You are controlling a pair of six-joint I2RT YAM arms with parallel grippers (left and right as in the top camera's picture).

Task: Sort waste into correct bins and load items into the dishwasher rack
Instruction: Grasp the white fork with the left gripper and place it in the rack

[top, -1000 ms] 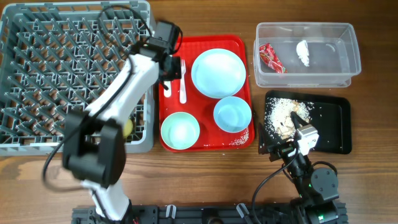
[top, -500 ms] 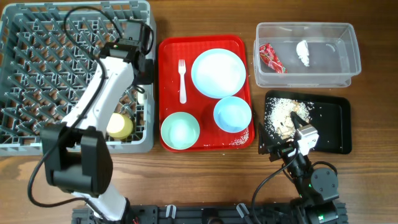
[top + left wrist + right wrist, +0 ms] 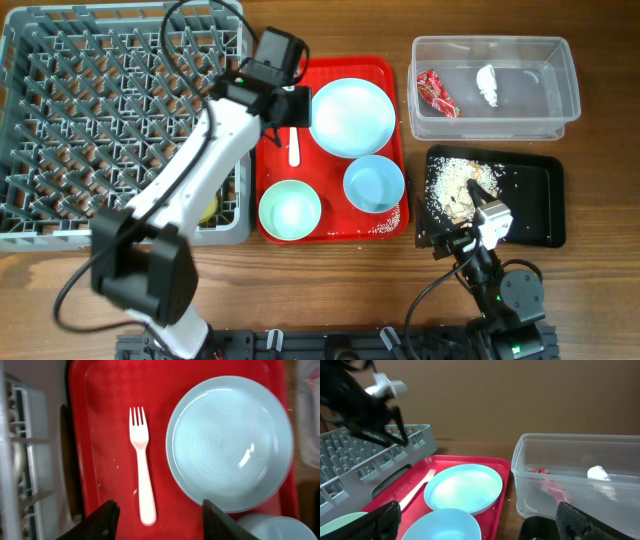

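Note:
My left gripper [image 3: 287, 112] is open and empty above the white fork [image 3: 294, 152] on the red serving tray [image 3: 272, 170]. In the left wrist view, the fork [image 3: 141, 472] lies between the open jaws [image 3: 160, 520], beside the pale-blue plate [image 3: 230, 442]. The plate [image 3: 350, 117], a blue bowl [image 3: 374, 184] and a green bowl [image 3: 290, 210] sit on the tray. The yellow cup [image 3: 207, 208] peeks out in the grey rack [image 3: 60, 232]. The clear tub [image 3: 560, 110] holds the red wrapper [image 3: 435, 92] and the tissue [image 3: 488, 85]. My right gripper [image 3: 482, 222] is open and empty. The spoon is not visible.
The black tray [image 3: 530, 200] holds rice-like scraps [image 3: 455, 185] under my right gripper. A few scraps lie on the red tray's front right corner [image 3: 396, 215]. The rack fills the left of the table. Bare wood runs along the front edge.
My left arm swung from the rack's right side back to the right, over the red tray, and now hovers above the fork. The right arm has not moved.

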